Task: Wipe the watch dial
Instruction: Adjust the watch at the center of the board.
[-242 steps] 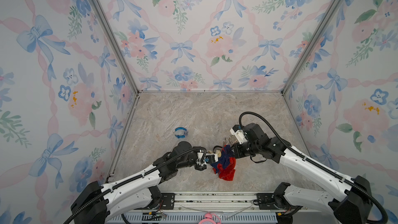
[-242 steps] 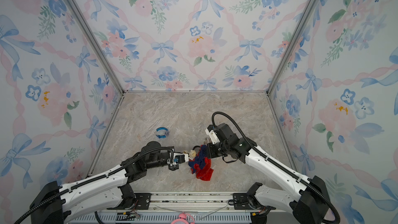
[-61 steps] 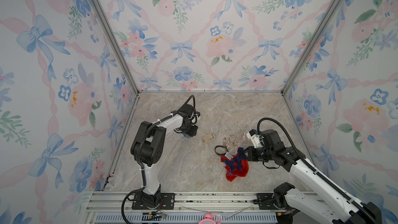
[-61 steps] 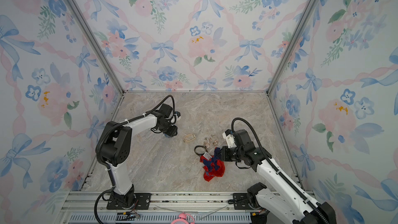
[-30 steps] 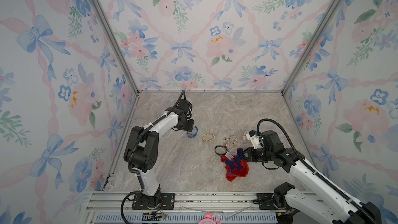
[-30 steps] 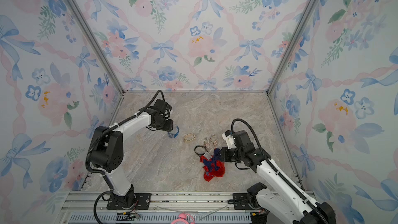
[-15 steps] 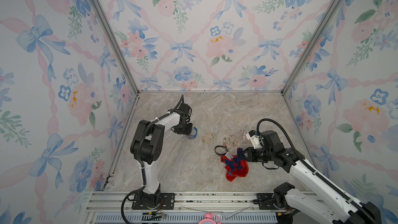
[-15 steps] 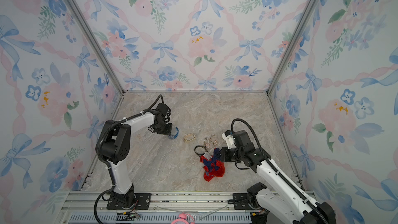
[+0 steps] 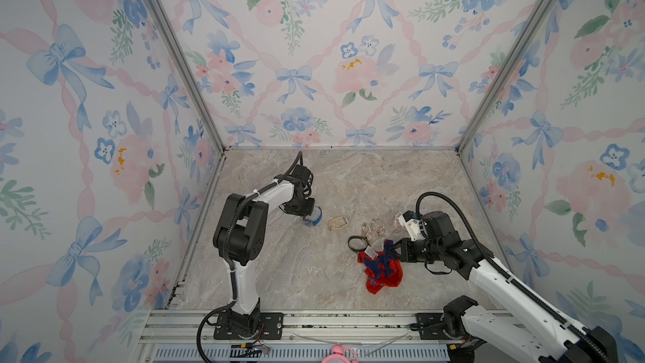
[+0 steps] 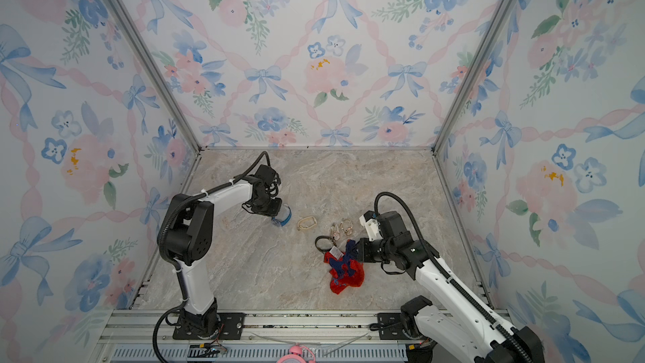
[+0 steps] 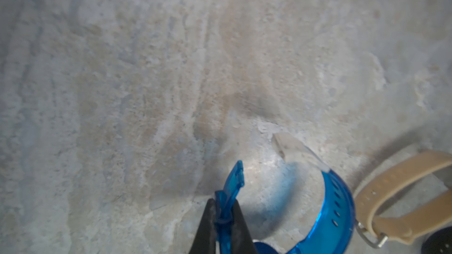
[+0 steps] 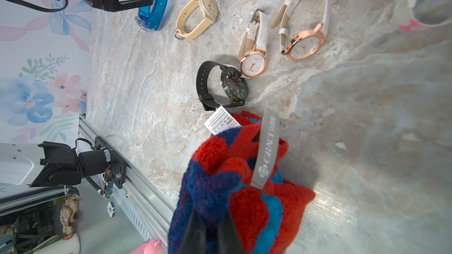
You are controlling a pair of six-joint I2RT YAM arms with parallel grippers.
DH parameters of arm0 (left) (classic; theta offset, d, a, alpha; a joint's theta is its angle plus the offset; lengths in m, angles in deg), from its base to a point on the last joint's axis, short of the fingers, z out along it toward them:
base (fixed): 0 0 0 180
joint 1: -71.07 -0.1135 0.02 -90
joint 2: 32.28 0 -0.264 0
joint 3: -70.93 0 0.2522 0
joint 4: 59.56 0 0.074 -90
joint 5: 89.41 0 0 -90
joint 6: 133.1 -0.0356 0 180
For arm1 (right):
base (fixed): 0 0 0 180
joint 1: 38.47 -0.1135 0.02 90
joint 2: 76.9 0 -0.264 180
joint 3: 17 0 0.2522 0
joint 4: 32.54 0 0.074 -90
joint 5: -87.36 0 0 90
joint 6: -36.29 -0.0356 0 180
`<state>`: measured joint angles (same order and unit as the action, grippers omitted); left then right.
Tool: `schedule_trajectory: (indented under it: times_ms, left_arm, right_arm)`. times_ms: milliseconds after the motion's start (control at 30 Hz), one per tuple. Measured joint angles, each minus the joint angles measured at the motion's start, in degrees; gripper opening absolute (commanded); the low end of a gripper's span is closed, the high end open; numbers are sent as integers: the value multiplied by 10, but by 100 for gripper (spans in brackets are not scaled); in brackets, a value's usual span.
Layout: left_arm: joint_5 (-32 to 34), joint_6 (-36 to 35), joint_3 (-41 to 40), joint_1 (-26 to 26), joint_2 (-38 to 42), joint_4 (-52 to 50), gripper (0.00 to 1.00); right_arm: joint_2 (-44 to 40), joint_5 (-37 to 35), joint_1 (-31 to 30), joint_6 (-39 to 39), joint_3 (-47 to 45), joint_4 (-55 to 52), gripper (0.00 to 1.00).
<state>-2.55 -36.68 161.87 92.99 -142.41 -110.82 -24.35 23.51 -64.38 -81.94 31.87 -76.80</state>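
Observation:
A translucent blue watch (image 9: 313, 219) (image 10: 283, 218) lies at the left of the marble floor. My left gripper (image 11: 223, 204) (image 9: 307, 213) is shut on one end of its blue strap (image 11: 232, 184); the rest of the band (image 11: 340, 206) curves away beside it. Its dial barely shows in any view. My right gripper (image 12: 212, 216) (image 9: 398, 251) is shut on a red and blue fluffy cloth (image 12: 244, 179) (image 9: 380, 272) (image 10: 345, 272) that rests on the floor at the right.
A beige watch (image 9: 337, 223) (image 12: 198, 17) (image 11: 401, 174) lies just right of the blue one. A black watch (image 12: 225, 84) (image 9: 356, 242) and two rose-gold watches (image 12: 253, 62) (image 12: 303, 42) lie near the cloth. A pink object (image 9: 340, 349) sits below the front rail.
My left gripper's jaws have closed onto the blue watch's strap. The right arm and the cloth have moved to the right.

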Motion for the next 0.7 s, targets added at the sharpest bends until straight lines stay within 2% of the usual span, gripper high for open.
schedule_trajectory:
  times_ms: [133, 233, 367, 467, 633, 667, 700]
  left_arm:
    - [68, -54, 14, 62, 24, -21, 0]
    - [83, -53, 34, 71, 25, -53, 0]
    - [75, 2, 23, 35, 26, -77, 0]
    - [60, 56, -43, 7, 45, -71, 0]
    - [31, 137, -131, 13, 91, -67, 0]
    - [27, 149, -138, 19, 97, -63, 2]
    - [22, 162, -145, 26, 102, -58, 11]
  right_arm:
    - [2, 0, 0, 0, 0, 0, 0]
    - [2, 0, 0, 3, 0, -1, 0]
    - [0, 0, 0, 4, 0, -1, 0]
    - [-2, 0, 0, 4, 0, -1, 0]
    - [-4, 5, 0, 6, 0, 0, 0]
    - [-4, 7, 0, 8, 0, 0, 0]
    - [-4, 8, 0, 10, 0, 0, 0]
